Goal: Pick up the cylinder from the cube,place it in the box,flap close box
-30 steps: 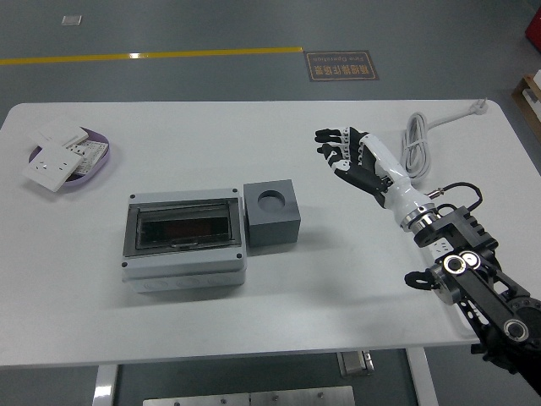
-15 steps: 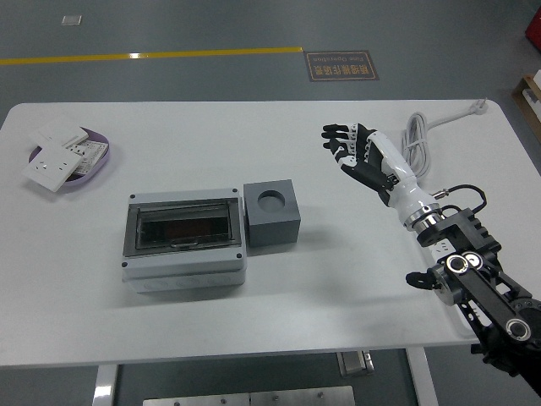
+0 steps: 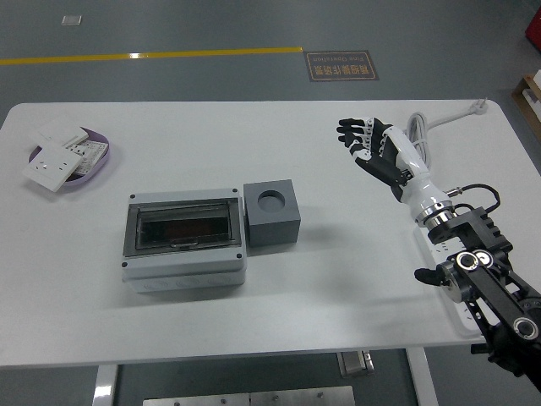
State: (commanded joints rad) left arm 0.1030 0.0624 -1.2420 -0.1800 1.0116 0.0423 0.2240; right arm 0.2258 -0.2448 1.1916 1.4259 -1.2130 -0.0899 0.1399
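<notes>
Head view, white table point(image 3: 254, 321), grey floor point(image 3: 169, 25)

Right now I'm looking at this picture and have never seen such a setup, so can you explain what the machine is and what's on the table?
This is one view from a camera high on a humanoid robot, looking down over its white table. The black and white arm from the right ends in a five-fingered right hand, fingers spread, holding nothing. On the table sit a grey box with a clear closed flap, a dark grey cube with a round hole, a purple dish of white wall switches and a coiled white cable.
</notes>
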